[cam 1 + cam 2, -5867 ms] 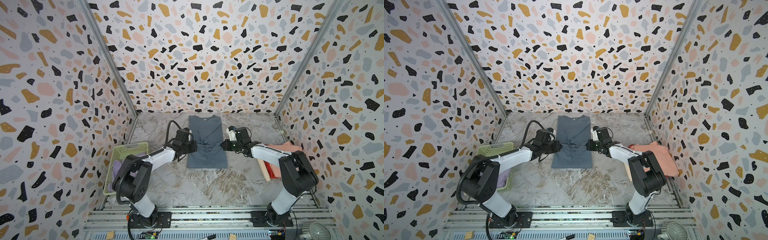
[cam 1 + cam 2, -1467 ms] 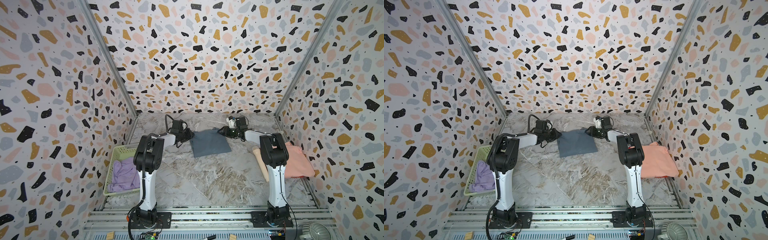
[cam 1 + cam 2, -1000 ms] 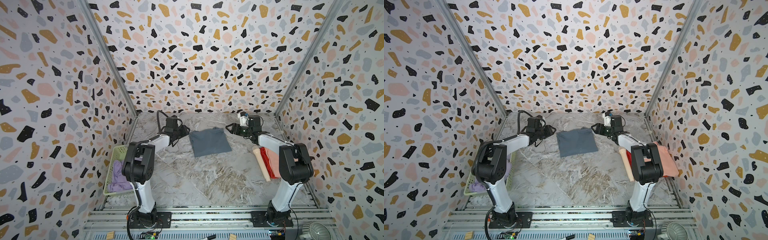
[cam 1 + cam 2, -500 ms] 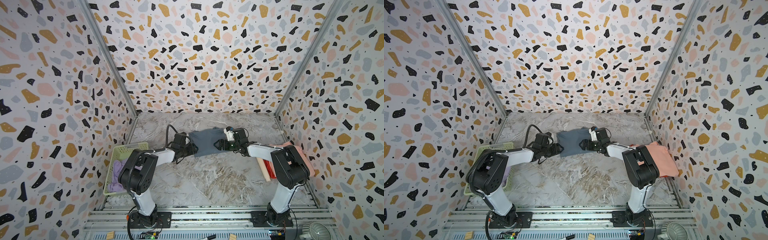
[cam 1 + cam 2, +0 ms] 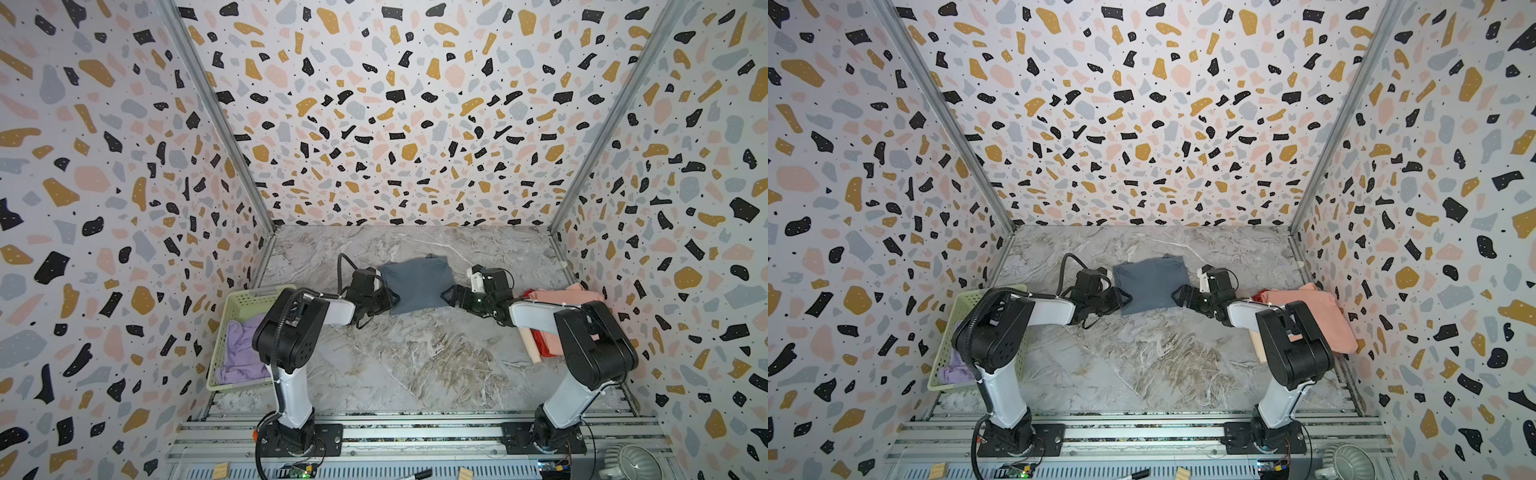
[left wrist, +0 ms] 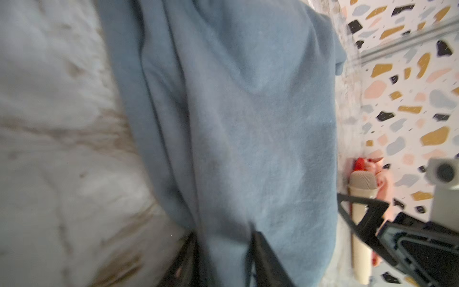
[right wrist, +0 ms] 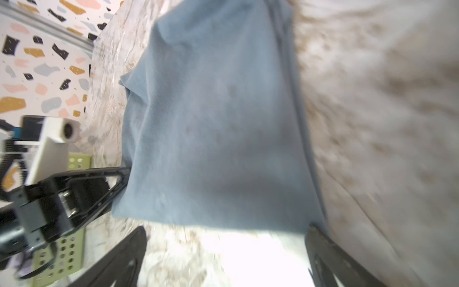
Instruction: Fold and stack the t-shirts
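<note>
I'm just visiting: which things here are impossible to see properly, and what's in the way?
Red t-shirt: only slivers in the left wrist view and both top views; the salmon pink t-shirt covers the rest.
Lilac t-shirt: in both top views the basket wall and left arm hide part.
Blue-grey t-shirt: folds unclear, both wrist views blurred.
Beige roll: unidentifiable; blurred in the left wrist view, under the right arm from above.

Left arm (image 5: 291, 332), right arm (image 5: 594, 349): black joint housings, white link tubes, black base plates (image 5: 328, 440) on aluminium rail (image 5: 415, 432). Left arm has black corrugated conduit (image 5: 286, 309) and a cable loop (image 5: 341, 266). Left hand (image 5: 394, 297), right hand (image 5: 446, 296): black skeleton triangular fingers (image 6: 362, 213). White camera block (image 5: 476, 277) at right wrist.
</note>
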`<state>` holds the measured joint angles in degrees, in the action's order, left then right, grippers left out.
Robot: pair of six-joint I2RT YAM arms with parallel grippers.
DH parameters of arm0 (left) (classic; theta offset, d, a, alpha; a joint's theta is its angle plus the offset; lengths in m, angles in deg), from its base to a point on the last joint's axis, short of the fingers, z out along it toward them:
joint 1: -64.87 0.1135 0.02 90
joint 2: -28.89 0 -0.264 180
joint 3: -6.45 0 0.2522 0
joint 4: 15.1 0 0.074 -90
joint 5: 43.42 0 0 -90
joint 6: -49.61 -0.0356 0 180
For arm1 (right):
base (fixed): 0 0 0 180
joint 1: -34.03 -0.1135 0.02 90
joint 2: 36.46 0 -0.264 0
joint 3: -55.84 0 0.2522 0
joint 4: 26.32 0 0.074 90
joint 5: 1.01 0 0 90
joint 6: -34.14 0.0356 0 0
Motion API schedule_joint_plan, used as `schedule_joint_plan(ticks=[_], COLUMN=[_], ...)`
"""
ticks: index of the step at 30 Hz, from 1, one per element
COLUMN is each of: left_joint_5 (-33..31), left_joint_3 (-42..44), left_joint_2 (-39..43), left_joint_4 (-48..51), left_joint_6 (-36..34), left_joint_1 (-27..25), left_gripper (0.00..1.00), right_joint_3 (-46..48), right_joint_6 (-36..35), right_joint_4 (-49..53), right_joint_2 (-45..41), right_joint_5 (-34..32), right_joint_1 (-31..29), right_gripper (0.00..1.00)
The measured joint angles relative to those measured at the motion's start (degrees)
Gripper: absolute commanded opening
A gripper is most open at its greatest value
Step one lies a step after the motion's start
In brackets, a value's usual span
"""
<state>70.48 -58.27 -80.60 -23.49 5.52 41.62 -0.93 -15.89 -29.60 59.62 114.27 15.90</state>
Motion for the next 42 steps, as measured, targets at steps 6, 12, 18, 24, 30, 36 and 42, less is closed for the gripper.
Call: schedule_joint_plan(ticks=[6,12,18,24,30,36,42], left_joint_5=[2.32,2.58,2.19,1.16,0.85,1.25,2.19], left_joint_3=[-0.11,-4.09,-5.66,-4.57,-2.4,-1.77,2.97], left_joint_2=[-1.55,-3.04,-3.37,-3.37,-3.58,-3.89,-2.14], left_joint_4=[-11.47,-21.79,-26.12,-27.56,-27.71,-29.53,-29.31], left_joint_6=[13.88,27.04,33.11,35.36,36.48,37.68,37.68], left_joint_1=[-4.5,-10.08,-13.07,-13.6,-13.81,-14.1,-15.56], left_gripper=[0.0,0.0,0.0,0.0,0.0,0.0,0.0], right_joint_3=[9.84,13.49,13.6,16.92,20.09,20.22,18.45], right_joint_6=[12.37,22.12,30.34,39.67,41.99,41.27,43.43], right_joint_4=[-14.32,-26.56,-39.41,-56.7,-60.76,-56.59,-60.04], right_joint_2=[-1.68,0.83,7.5,13.55,13.14,11.13,14.23], right_joint_5=[5.64,8.02,9.99,10.01,9.29,8.9,8.72], right_joint_1=[1.62,2.05,3.52,4.48,5.29,5.42,5.18], right_gripper=[0.99,0.99,0.99,0.99,0.99,0.99,0.99])
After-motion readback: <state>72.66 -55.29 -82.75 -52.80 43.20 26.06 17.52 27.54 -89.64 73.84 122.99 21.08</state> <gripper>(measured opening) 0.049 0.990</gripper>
